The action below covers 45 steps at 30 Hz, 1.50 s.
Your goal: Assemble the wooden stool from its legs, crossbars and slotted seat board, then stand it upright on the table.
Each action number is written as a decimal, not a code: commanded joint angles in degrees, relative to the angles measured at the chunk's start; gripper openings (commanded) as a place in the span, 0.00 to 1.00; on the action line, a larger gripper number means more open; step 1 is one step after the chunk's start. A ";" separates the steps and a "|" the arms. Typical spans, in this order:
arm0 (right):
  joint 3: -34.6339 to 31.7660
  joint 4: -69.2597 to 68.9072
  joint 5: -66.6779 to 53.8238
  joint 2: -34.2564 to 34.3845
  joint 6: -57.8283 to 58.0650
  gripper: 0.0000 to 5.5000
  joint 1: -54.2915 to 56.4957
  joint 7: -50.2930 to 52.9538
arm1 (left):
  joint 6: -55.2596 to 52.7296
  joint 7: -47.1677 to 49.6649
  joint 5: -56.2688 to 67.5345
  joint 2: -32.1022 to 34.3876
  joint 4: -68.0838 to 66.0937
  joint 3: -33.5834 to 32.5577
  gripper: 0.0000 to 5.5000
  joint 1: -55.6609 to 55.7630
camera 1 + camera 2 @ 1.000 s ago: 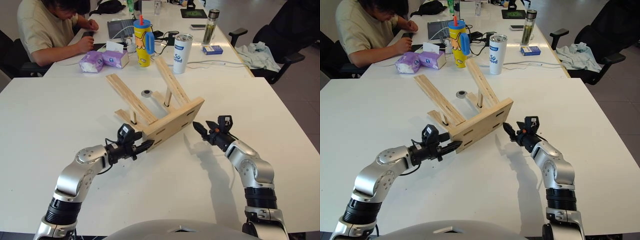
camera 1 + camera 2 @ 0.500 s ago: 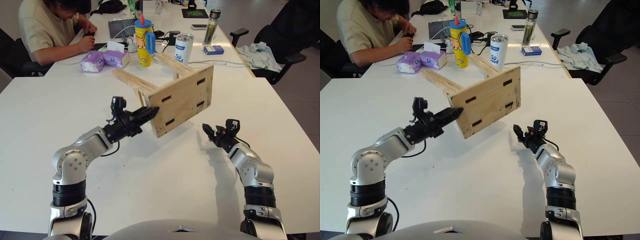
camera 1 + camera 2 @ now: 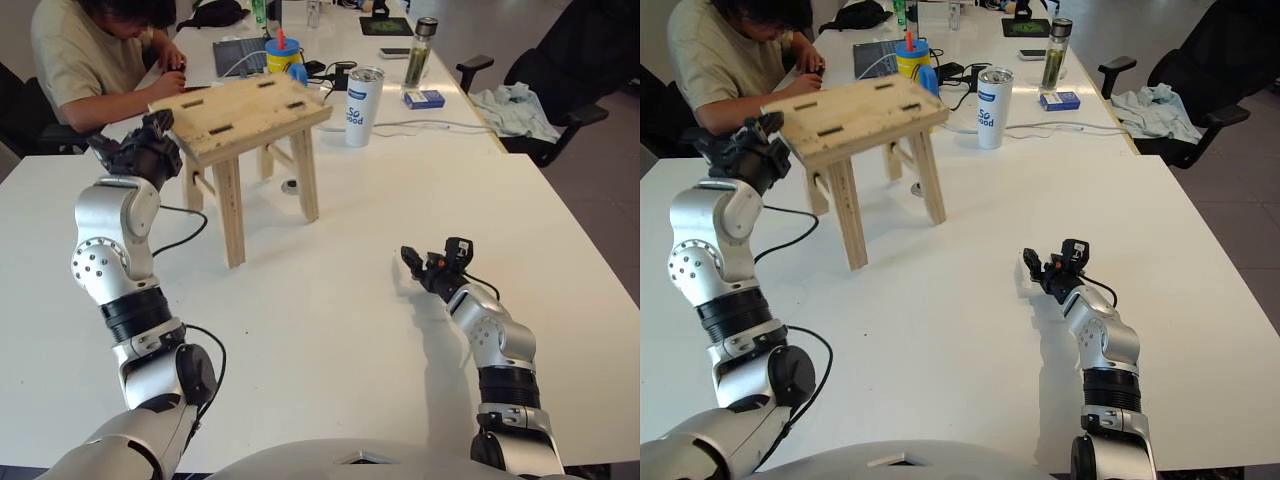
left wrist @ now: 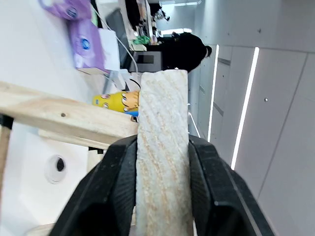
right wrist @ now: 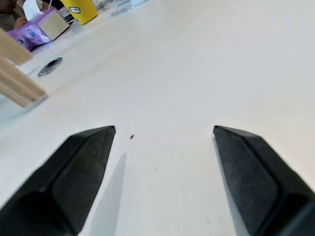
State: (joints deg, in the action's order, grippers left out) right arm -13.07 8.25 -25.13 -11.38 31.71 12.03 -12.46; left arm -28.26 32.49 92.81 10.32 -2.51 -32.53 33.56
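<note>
The wooden stool (image 3: pixel 229 200) stood upright on the white table (image 3: pixel 330 350) at upper left, the left gripper (image 3: pixel 163 135) pinching its seat board (image 3: pixel 245 108) edge. At lower right, the right gripper (image 3: pixel 418 266) hovered just above the table, fingers spread

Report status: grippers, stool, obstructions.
Left gripper shut on seat board edge; right gripper open, low over the table. Stool upright, legs down. Black cable beside its legs, white tumbler behind.
</note>
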 commanded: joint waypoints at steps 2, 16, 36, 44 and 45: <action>0.30 0.77 0.80 -0.21 0.17 0.67 0.97 -0.23 | -3.69 -7.87 -2.96 2.74 -2.40 0.76 0.31 -3.73; 0.85 0.28 1.85 -0.73 1.23 0.67 0.19 -1.46 | -5.32 -29.73 -11.12 2.60 16.69 0.04 0.54 -30.38; 3.85 4.94 4.22 -0.53 0.02 0.67 5.00 -3.75 | 17.04 -83.97 -71.49 24.00 -16.74 40.29 0.54 -7.84; 7.22 5.81 5.52 0.46 0.64 0.67 6.88 -5.68 | 33.01 -51.70 -101.78 33.14 -68.19 52.06 0.54 23.20; 7.68 5.66 5.56 0.55 0.87 0.67 6.79 -5.85 | 32.71 -48.72 -103.06 34.15 -69.85 52.33 0.54 24.72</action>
State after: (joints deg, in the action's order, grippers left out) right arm -8.19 12.21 -20.75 -11.86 31.89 15.57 -16.57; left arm -1.95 -35.24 5.89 35.29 -48.07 14.76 40.74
